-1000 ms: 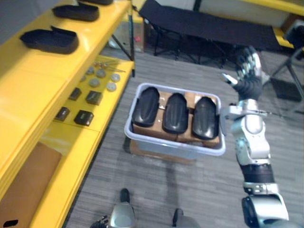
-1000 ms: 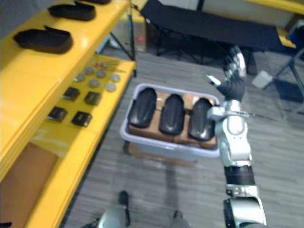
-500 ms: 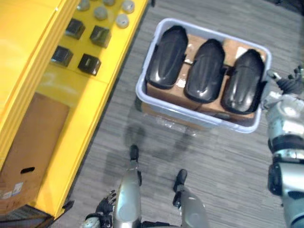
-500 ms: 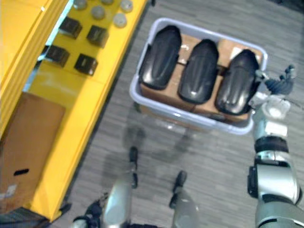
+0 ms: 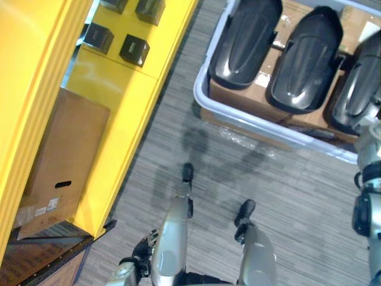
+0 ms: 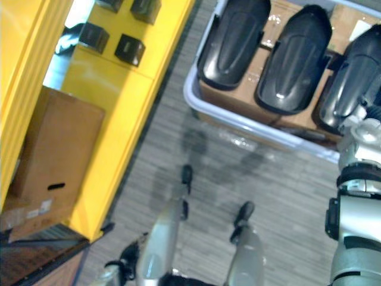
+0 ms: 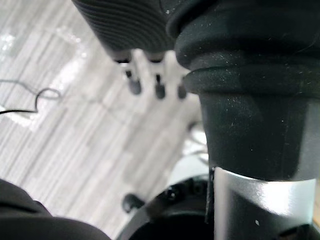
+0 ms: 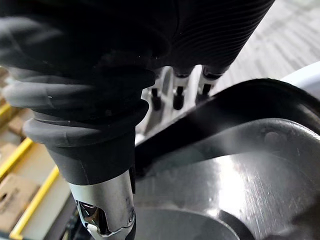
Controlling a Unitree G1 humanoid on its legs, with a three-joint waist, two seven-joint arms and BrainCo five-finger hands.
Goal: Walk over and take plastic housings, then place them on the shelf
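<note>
Three black plastic housings lie side by side on cardboard in a pale blue bin (image 5: 262,128) on the floor: a left one (image 5: 247,36), a middle one (image 5: 306,56) and a right one (image 5: 357,89). My right arm rises along the right edge to the bin's near right corner, beside the right housing. In the right wrist view the right hand's fingers (image 8: 177,97) hang straight and hold nothing. My left hand (image 5: 136,266) hangs low by my side, its fingers (image 7: 157,82) straight over the grey floor.
A yellow shelf unit (image 5: 119,137) runs down the left side. Small black boxes (image 5: 134,49) sit on its lower board, and a brown cardboard box (image 5: 62,161) stands below. Grey striped carpet (image 5: 297,196) lies between the shelf and the bin.
The camera has tilted down and moved closer, so the bin now sits at the picture's top right. My right hand has dropped from raised above the bin to beside its right corner.
</note>
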